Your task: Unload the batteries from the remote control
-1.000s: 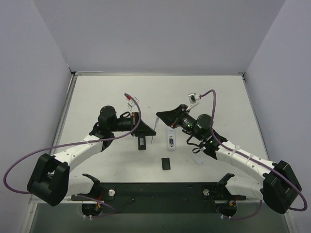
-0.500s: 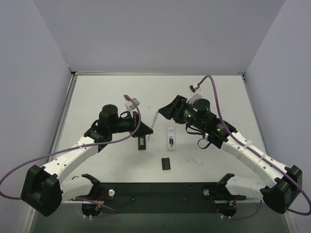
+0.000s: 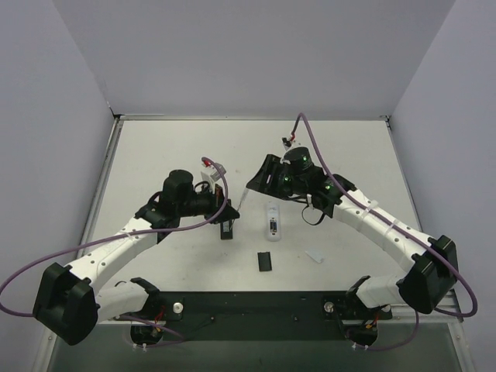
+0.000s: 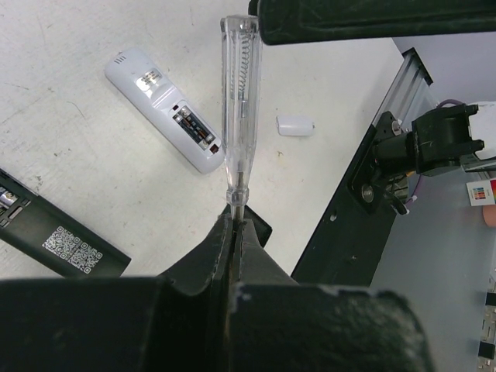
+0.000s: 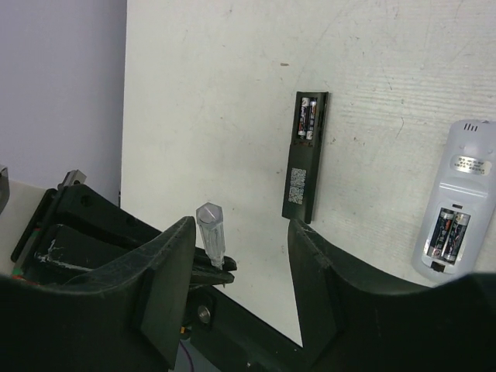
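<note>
The white remote (image 3: 272,221) lies back-up with its compartment open and two dark batteries (image 5: 448,232) in it; it also shows in the left wrist view (image 4: 167,108). The black remote (image 3: 225,229) lies open too, with two batteries (image 5: 308,116) at its far end. My left gripper (image 3: 232,208) is shut on the metal tip of a clear pale stick (image 4: 236,116) and holds it above the table. My right gripper (image 5: 236,260) is open around the stick's handle (image 5: 211,232), which stands close to its left finger (image 5: 167,263) without a visible touch.
A flat black cover (image 3: 265,261) lies near the front, below the white remote. A small white cover (image 3: 315,255) lies to its right. The black base rail (image 3: 256,304) runs along the near edge. Walls close in the table on three sides.
My right arm has opened its jaws around the stick's handle. My left gripper has tilted the stick up toward it.
</note>
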Action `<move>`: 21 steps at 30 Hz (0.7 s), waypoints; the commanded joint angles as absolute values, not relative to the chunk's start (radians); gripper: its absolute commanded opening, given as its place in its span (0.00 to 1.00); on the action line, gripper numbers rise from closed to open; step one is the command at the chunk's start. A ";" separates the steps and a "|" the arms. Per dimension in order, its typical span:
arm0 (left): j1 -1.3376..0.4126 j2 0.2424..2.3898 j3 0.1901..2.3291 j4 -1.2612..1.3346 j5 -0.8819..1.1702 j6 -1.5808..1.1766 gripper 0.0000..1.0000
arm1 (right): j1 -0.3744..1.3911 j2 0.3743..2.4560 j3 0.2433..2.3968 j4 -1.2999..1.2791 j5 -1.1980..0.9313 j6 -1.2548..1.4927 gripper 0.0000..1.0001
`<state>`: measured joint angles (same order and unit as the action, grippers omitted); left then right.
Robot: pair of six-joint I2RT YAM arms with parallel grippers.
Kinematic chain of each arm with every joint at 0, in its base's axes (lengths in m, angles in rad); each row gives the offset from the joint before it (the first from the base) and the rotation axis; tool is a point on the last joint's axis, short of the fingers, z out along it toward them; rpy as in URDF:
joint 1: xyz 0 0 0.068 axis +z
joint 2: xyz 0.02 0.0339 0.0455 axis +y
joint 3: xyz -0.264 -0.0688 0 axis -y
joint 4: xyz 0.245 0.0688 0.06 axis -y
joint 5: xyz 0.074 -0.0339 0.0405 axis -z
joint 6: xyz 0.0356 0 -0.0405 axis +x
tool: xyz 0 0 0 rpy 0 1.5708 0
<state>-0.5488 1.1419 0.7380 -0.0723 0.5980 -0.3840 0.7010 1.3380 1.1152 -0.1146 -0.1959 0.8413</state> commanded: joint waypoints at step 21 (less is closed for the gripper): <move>-0.554 1.157 0.821 -0.123 0.591 -0.356 0.15 | 0.699 1.387 1.132 -0.034 -0.295 0.838 0.00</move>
<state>-0.5537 1.1488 0.7559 -0.1131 0.5976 -0.3786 0.7010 1.4239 1.1572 -0.1009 -0.2829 0.8448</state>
